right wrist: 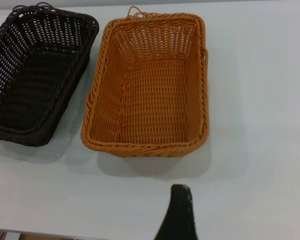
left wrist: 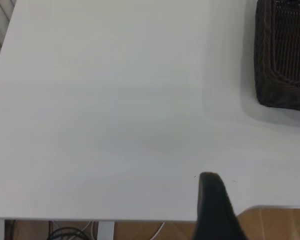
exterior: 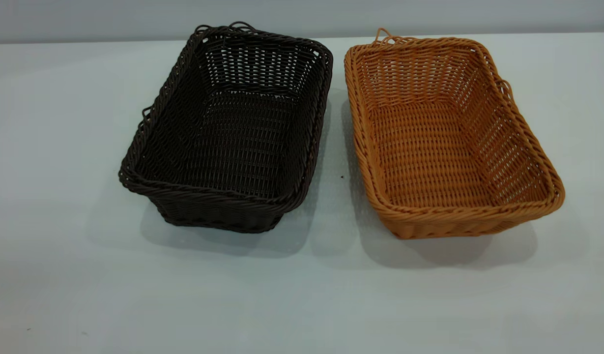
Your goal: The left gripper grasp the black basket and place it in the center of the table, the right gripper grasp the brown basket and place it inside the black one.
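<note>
Left gripper [left wrist: 215,210]: mine hung off the table's [exterior: 61,275] edge, well left of the baskets; whether its jaws were spread, I could not tell.
Black basket [exterior: 233,132]: stood left of centre, empty. I judged it light, stiff wicker; its braided rim looked the best hold.
Brown basket [exterior: 444,137]: sat just right of it, apart.
Right gripper [right wrist: 177,217]: hovered near-side of the brown basket; jaws open.

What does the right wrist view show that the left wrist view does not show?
Only the right wrist view shows the brown basket, empty, beside the black basket, and a tip of the right end effector. Only the left wrist view shows a tip of the left end effector. Both share the white table and the black basket.
</note>
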### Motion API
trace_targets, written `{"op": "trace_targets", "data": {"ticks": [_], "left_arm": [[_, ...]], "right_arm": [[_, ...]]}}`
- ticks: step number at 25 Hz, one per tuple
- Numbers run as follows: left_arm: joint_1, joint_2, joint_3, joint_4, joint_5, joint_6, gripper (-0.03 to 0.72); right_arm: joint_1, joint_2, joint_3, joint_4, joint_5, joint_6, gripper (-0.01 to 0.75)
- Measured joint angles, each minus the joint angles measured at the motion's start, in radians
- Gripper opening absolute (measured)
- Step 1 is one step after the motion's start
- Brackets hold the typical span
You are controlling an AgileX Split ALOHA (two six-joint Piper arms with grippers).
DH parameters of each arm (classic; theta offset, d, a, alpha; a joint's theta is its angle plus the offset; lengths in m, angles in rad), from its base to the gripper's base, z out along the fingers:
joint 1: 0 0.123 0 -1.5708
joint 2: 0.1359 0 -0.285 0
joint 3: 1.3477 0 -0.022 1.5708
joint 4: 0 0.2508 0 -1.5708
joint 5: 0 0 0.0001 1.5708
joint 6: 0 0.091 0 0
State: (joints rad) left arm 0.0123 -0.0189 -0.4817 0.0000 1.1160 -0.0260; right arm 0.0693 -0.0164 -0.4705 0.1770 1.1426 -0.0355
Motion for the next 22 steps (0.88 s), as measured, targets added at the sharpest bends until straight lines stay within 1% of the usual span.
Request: {"op": "trace_targets", "data": {"ticks": [11, 16, 19, 22], "left_arm": [[0.000, 0.000, 0.000, 0.000, 0.000, 0.001, 0.400], [0.000, 0.010, 0.000, 0.000, 0.000, -0.005, 0.400], [0.000, 0.099, -0.017, 0.000, -0.014, -0.018, 0.402], [0.000, 0.263, -0.054, 0.000, -0.091, -0.018, 0.419]], "right_arm": [[0.000, 0.000, 0.000, 0.028, -0.001, 0.000, 0.570], [0.000, 0.014, -0.001, 0.008, -0.031, 0.066, 0.559], [0.000, 0.137, -0.002, 0.043, -0.067, 0.079, 0.559], [0.000, 0.339, -0.002, 0.108, -0.133, 0.054, 0.559]]}}
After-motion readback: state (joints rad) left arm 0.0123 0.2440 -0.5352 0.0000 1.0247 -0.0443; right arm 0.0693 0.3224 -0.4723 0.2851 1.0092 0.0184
